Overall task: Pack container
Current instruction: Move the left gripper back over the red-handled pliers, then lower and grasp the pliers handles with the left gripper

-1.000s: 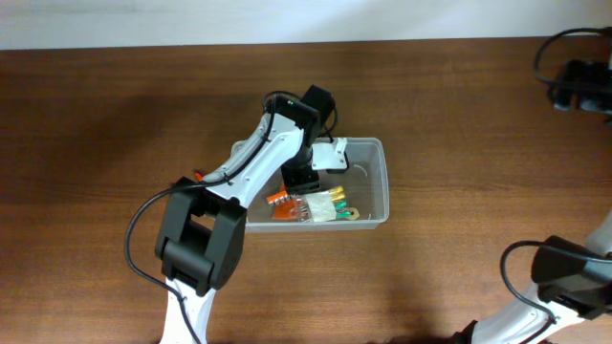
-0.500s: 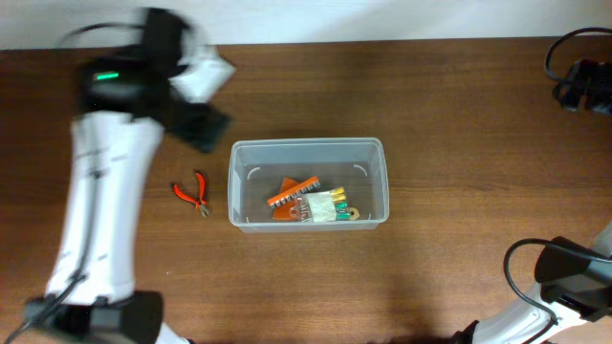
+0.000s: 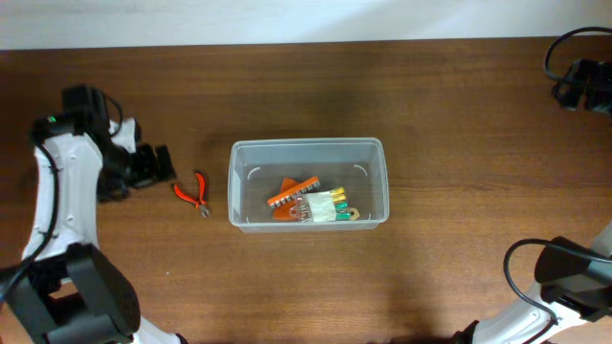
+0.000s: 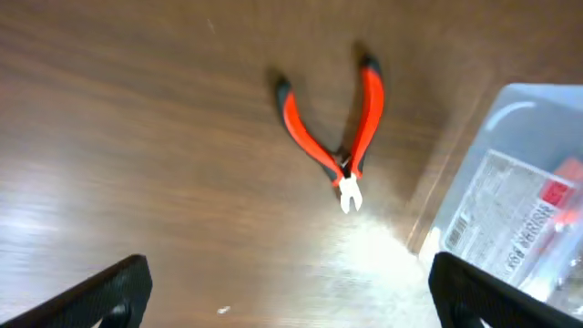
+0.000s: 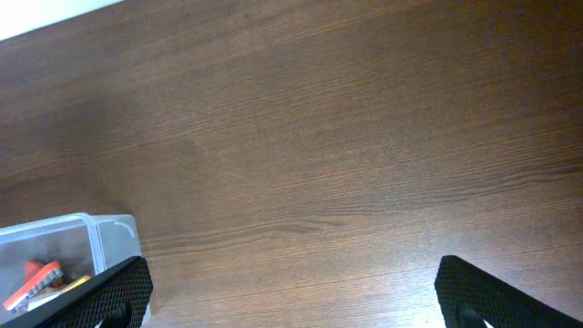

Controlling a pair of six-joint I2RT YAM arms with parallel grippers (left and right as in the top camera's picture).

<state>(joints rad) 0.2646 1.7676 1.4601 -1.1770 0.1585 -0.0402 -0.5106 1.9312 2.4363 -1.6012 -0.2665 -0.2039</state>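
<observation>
Dark wood-grain table [image 3: 430,96] under it all, with the clear container [image 3: 306,143] at its middle, an orange tool [image 3: 290,191] and a labelled packet [image 3: 323,205] inside. Red-handled cutters [image 4: 345,169] lie just left of it, clear of the wall. The left gripper [image 3: 158,164] hovers beside them, fingers spread wide, empty; the right gripper [image 5: 291,292] is likewise spread and empty. I'd come down over the cutters and pinch across both handles near the pivot, so they lift level.

Left end effector [image 4: 288,273] agape, empty
</observation>
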